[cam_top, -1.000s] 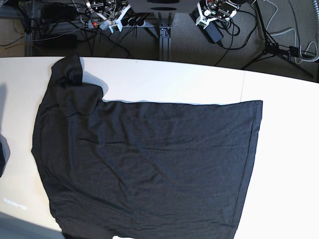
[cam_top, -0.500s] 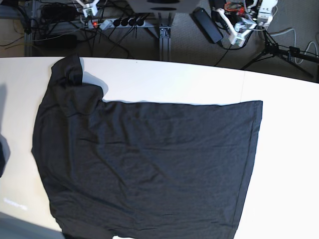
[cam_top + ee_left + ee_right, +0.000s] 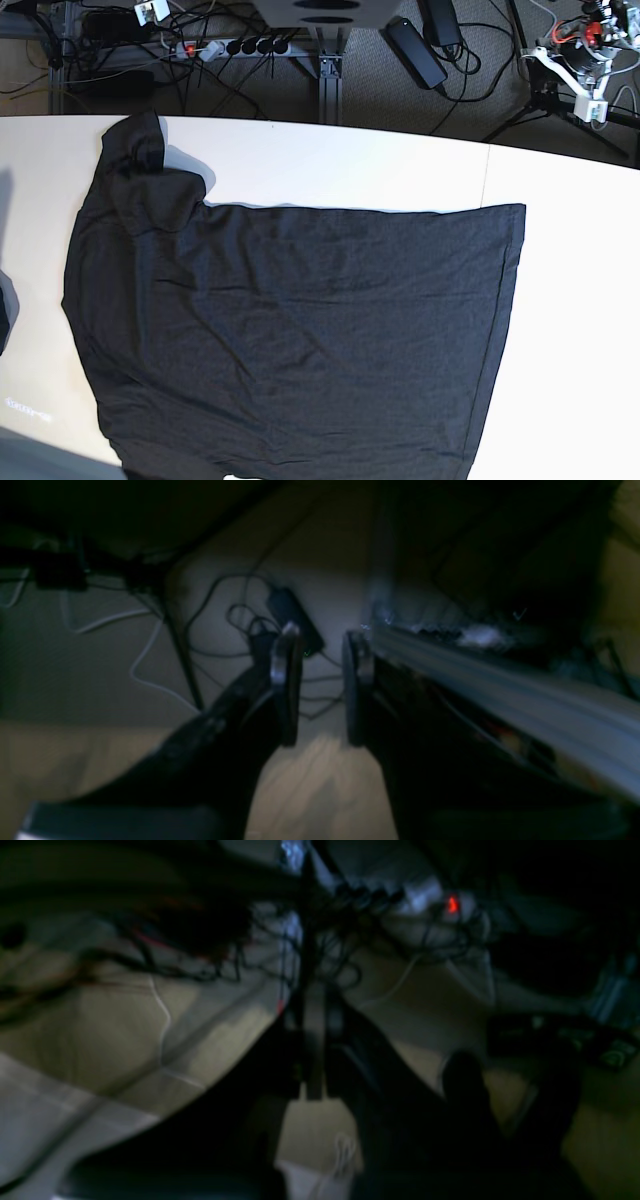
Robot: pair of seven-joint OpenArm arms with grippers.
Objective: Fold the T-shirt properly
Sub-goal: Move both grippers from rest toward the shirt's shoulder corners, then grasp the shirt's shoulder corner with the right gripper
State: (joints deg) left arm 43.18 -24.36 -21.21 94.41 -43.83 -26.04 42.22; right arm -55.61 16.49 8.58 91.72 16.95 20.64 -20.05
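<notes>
Dark T-shirt (image 3: 300, 330) seemingly flat, table (image 3: 570, 300).

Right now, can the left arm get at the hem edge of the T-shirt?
Probably yes: the left gripper sits beyond the table's far edge, and bare table surrounds the T-shirt hem with nothing blocking.

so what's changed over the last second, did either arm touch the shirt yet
No contact yet. Beyond the table's far edge, the two arms swung apart: the left gripper toward the base view's right, the right gripper toward its upper left corner. Neither grasped anything. The dark charcoal cotton T-shirt stayed spread flat on the white table.
</notes>
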